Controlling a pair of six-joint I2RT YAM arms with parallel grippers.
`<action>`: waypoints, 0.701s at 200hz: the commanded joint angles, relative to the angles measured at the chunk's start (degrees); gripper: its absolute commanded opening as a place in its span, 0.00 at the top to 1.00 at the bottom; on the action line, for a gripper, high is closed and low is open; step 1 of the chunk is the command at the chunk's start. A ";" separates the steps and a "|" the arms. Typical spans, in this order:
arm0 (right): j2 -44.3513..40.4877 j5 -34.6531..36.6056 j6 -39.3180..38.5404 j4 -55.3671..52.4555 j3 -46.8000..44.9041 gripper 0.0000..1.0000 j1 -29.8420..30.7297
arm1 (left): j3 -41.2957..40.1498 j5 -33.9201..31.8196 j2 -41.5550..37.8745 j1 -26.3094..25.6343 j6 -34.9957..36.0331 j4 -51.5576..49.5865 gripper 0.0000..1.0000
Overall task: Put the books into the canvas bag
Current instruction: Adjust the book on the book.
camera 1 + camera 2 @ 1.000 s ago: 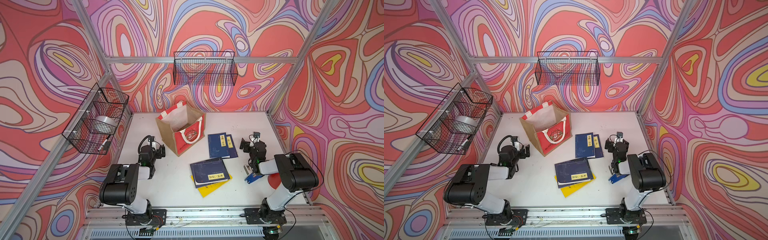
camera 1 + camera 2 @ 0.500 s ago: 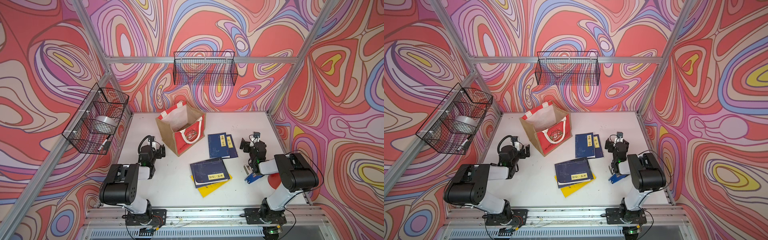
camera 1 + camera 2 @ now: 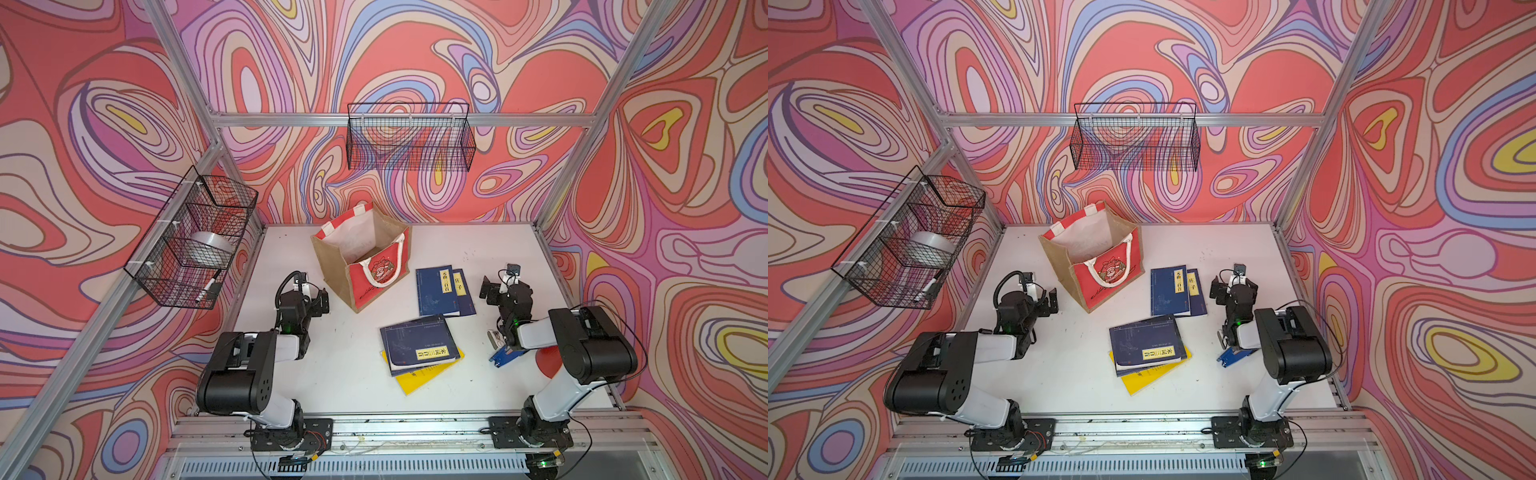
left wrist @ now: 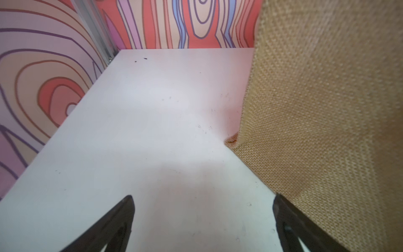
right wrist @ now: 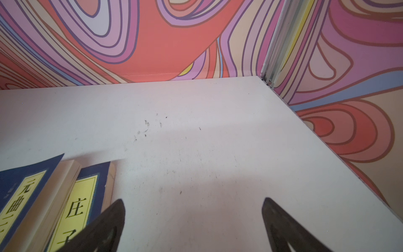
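The canvas bag point(image 3: 334, 270) point(image 3: 1065, 274) stands upright and open at the back middle of the white table, showing its white lining. To its right lie two overlapping navy books point(image 3: 436, 291) point(image 3: 1169, 291) with yellow labels. Nearer the front sits a second stack, navy books point(image 3: 415, 345) point(image 3: 1142, 343) on a yellow book point(image 3: 428, 376) point(image 3: 1144, 380). My left gripper point(image 3: 321, 298) point(image 4: 202, 197) is open and empty, low over the table, one finger close beside the bag's tan wall point(image 4: 327, 109). Just right of the two navy books point(image 5: 87, 181), my right gripper point(image 3: 490, 289) point(image 5: 193, 200) also hangs open and empty.
A blue stapler point(image 3: 505, 356) lies under the right arm, with a red round object point(image 3: 546, 361) beside it. Black wire baskets hang on the back wall point(image 3: 409, 137) and the left wall point(image 3: 195, 237); the left one holds a white bowl point(image 3: 210, 249).
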 commanded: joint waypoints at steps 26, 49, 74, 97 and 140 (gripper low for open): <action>0.59 -0.27 0.20 -0.38 1.03 0.02 -0.36 | 5.95 -24.69 -5.10 -6.68 -2.16 -13.94 0.00; 0.53 -0.26 0.17 -0.33 0.94 0.02 -0.35 | 14.04 -38.35 -6.99 -9.76 -7.49 -28.85 0.00; 0.38 -0.22 0.17 0.08 0.83 0.02 -0.33 | 26.01 -41.81 -9.02 -11.74 -22.56 -58.69 0.00; 0.33 0.24 0.01 0.89 0.37 0.02 -0.32 | 34.11 -40.73 -10.74 -11.99 -26.47 -75.21 0.00; -6.01 1.97 -2.46 -9.71 3.47 0.04 1.90 | 43.72 -31.36 -15.39 -11.93 -21.83 -86.02 0.00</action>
